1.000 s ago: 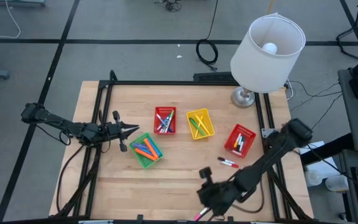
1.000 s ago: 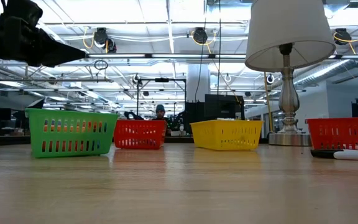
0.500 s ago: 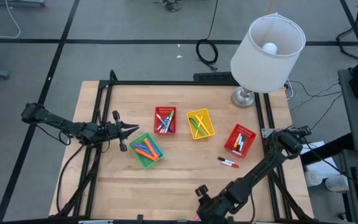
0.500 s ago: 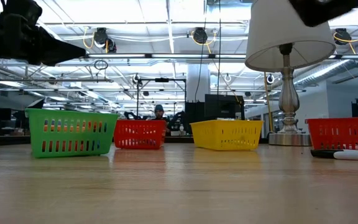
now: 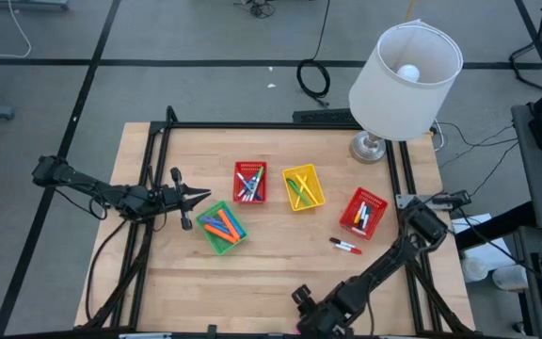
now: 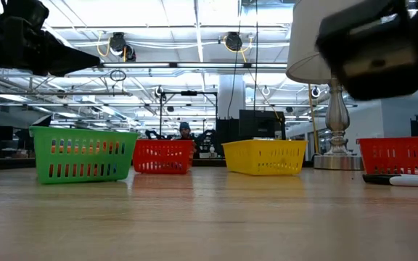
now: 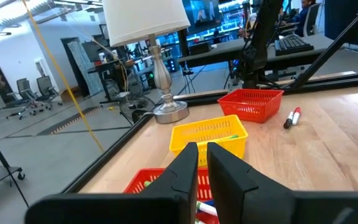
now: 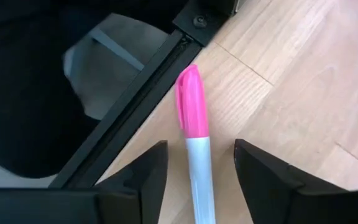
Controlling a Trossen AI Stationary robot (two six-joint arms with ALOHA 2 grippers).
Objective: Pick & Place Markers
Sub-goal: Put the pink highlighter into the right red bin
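Note:
My right gripper (image 8: 199,149) is at the table's near edge (image 5: 305,330), open. A marker (image 8: 194,143) with a pink cap and a white body lies on the wood between its fingers, with a gap on each side. Its cap points at the black frame rail. My left gripper (image 5: 207,195) hovers shut and empty at the left, just beyond the green basket (image 5: 220,227) of orange and blue markers; it also shows in the low view (image 6: 85,61). A red-capped marker (image 5: 345,246) lies loose on the table. More markers lie in three other baskets.
Two red baskets (image 5: 249,183) (image 5: 363,213) and a yellow basket (image 5: 302,187) stand across the table's middle. A lamp (image 5: 403,71) stands at the far right corner. A black frame rail (image 8: 135,106) runs along the near edge. Bare wood lies in front of the baskets.
My right arm has drawn toward the table's near edge, and its elbow has sunk. In the low view, part of it has come into the picture at the upper right. My left arm has kept still.

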